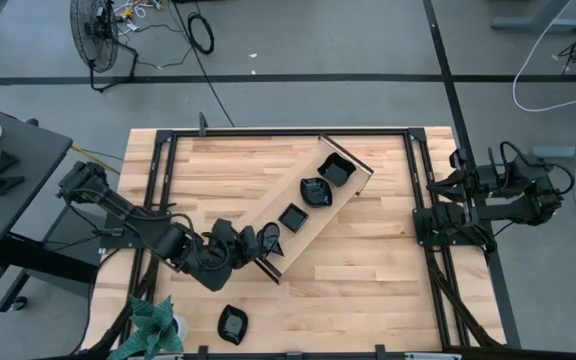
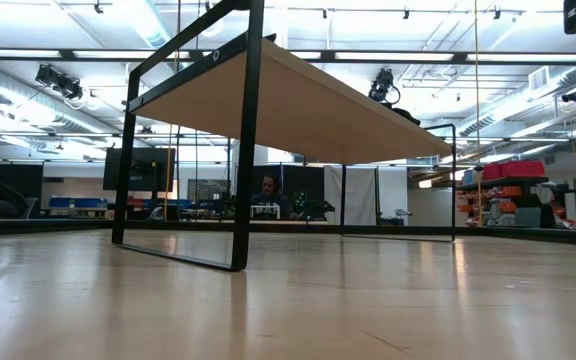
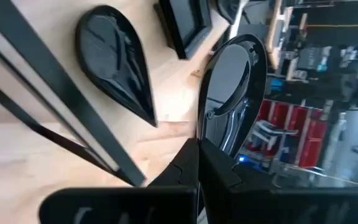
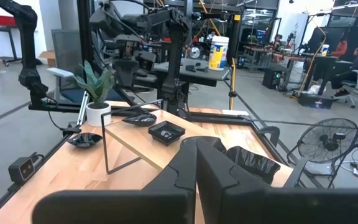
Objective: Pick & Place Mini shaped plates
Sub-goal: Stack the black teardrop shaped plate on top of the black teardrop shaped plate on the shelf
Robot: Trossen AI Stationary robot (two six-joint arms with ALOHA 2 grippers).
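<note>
Several mini shaped plates, glossy black, lie on a long light-wood tray [image 1: 286, 200] set slantwise on the table: a square one [image 1: 336, 172], a wavy one [image 1: 315, 191], another square one [image 1: 293, 217] and a teardrop [image 3: 114, 62]. One more plate [image 1: 232, 323] rests on the table near the front edge. My left gripper [image 1: 240, 243] hovers at the tray's near left end, shut on a further plate [image 3: 232, 81] held on edge. My right gripper [image 4: 196, 155] is shut and parked at the table's right edge, with nothing in it. My left gripper pinches the plate's rim [image 3: 209, 132] at its end nearest the fingers, between the two fingers. The fingers come from the table's left side, slanting down. The plate stands on edge beyond the fingertips, lifted clear of tray and table.
The tray stands on thin black legs [image 4: 106, 146] with black end frames [image 3: 61, 93]. A small potted plant [image 1: 153, 325] sits at the table's near left corner. Bare wood lies between the tray and the right arm [image 1: 488, 195].
</note>
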